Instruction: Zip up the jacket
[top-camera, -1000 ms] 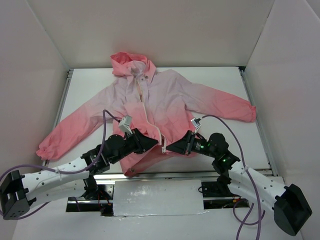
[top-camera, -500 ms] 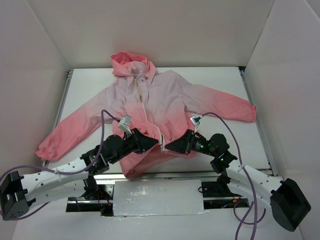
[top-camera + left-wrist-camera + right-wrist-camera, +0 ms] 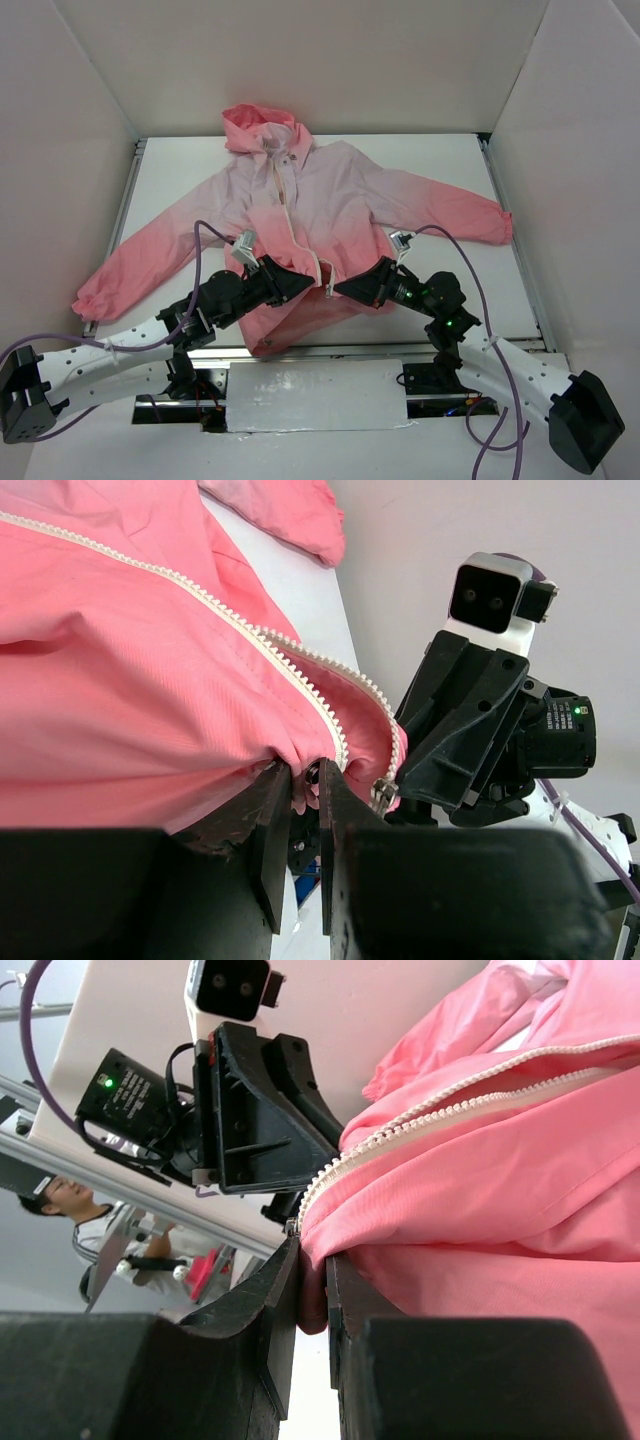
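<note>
- One white table [image 3: 440, 160] carries everything, with white walls on three sides.
- One jacket [image 3: 330, 200] lies flat on the table, front up. Its hood points to the far wall and its hem lies at the near edge, just ahead of the arm bases. The chest is pale lilac-pink and deepens to coral at the hem.
- Two sleeves spread outward. One cuff [image 3: 85, 298] lies near the left edge of the table, and the other cuff [image 3: 500, 225] lies toward the right.
- One coral hood [image 3: 258, 125] lies at the far end of the jacket.
- One pale zipper [image 3: 290, 215] runs down the front from the collar to the hem. In the right wrist view, its two rows of teeth lie side by side near the hem.
- Two pincers meet at the hem, tip to tip, on either side of the zipper's lower end.
- The left pincer [image 3: 312, 287] is narrow, with pink hem fabric pinched between its fingers beside the teeth.
- The right pincer [image 3: 340, 291] is also narrow and clamped on a fold of pink hem.
</note>
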You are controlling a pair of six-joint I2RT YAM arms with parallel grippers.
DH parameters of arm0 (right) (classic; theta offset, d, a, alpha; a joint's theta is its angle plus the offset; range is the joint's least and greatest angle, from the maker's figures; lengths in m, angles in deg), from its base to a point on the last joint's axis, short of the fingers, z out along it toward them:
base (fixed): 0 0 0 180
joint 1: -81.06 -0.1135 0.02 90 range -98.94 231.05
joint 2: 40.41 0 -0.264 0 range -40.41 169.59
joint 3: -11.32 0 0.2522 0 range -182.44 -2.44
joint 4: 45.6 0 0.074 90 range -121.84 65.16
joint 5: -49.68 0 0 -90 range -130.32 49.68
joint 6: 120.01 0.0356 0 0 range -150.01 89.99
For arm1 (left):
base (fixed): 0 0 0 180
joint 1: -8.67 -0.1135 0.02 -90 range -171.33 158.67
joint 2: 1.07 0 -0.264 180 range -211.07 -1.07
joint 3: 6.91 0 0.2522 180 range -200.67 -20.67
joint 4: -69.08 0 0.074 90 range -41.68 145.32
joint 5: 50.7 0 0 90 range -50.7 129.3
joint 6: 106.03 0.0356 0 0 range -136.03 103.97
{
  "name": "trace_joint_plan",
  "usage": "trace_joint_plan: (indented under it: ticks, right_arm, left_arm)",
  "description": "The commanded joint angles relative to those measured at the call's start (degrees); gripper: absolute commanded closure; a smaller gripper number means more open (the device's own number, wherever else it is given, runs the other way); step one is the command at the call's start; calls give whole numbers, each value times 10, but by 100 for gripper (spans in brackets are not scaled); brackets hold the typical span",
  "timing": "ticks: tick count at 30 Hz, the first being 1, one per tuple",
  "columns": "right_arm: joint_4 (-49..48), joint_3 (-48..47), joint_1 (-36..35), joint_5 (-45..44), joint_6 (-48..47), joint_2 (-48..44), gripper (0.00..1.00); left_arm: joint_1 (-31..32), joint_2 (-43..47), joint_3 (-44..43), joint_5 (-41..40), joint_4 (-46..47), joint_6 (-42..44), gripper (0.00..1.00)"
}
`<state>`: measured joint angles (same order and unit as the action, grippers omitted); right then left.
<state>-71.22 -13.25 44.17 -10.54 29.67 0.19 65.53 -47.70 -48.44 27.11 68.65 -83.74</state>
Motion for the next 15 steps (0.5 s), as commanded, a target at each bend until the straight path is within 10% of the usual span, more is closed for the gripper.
trace_joint_plan:
  ticks: [1,15]
  right_arm:
    - [-20,0,-4,-17,-17,1,100]
    - [-32,-18,-4,-9,-21,44,100]
  left_arm:
    - [-1,7,-18,-10,35,-6,100]
    - [-1,-5,-33,-9,28,-7,100]
